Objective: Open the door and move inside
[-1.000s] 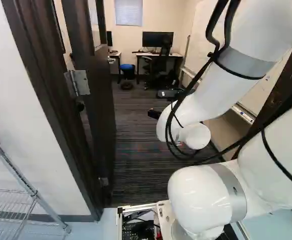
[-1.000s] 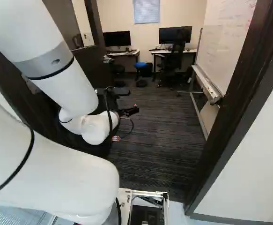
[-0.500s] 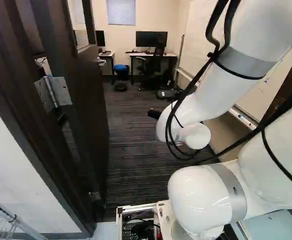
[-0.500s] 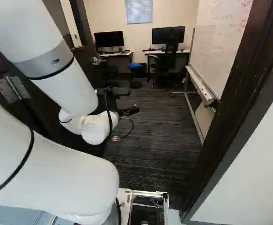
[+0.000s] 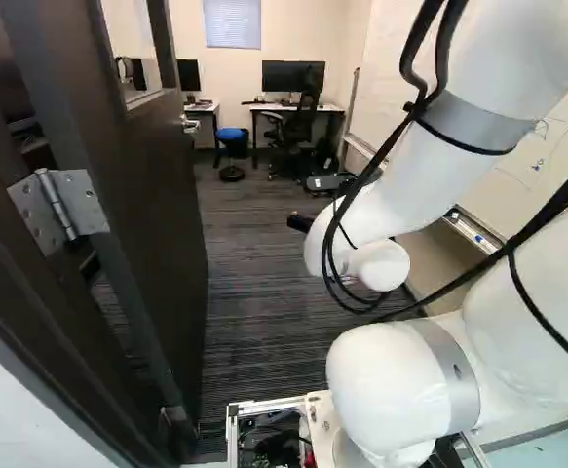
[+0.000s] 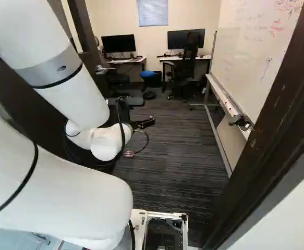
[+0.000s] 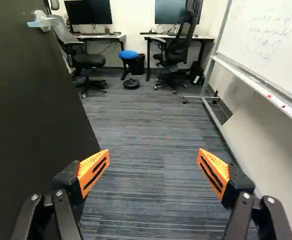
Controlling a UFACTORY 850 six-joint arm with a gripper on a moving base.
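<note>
The black gripper (image 6: 144, 123) reaches over the carpet in the right base view; in the left base view its dark end shows beside the white wrist. In the wrist view the gripper (image 7: 153, 162) stands open, its orange pads wide apart with only carpet seen between them. The dark door (image 5: 157, 224) stands swung into the room at the left of the left base view, its hinge (image 5: 61, 210) spread open. Its silver handle (image 7: 41, 21) shows on the door's face in the wrist view, ahead of and beside the gripper, untouched.
The dark door frame (image 6: 277, 130) rises close at the right of the right base view. A whiteboard (image 6: 251, 57) on a wheeled stand lines that side of the room. Desks (image 7: 183, 37), office chairs (image 7: 173, 50) and a blue stool (image 7: 129, 56) stand at the far wall.
The base has moved forward into the doorway: hinge and frame stand larger and nearer, and the wire shelf has left the left base view. The arm holds its pose above its joint.
</note>
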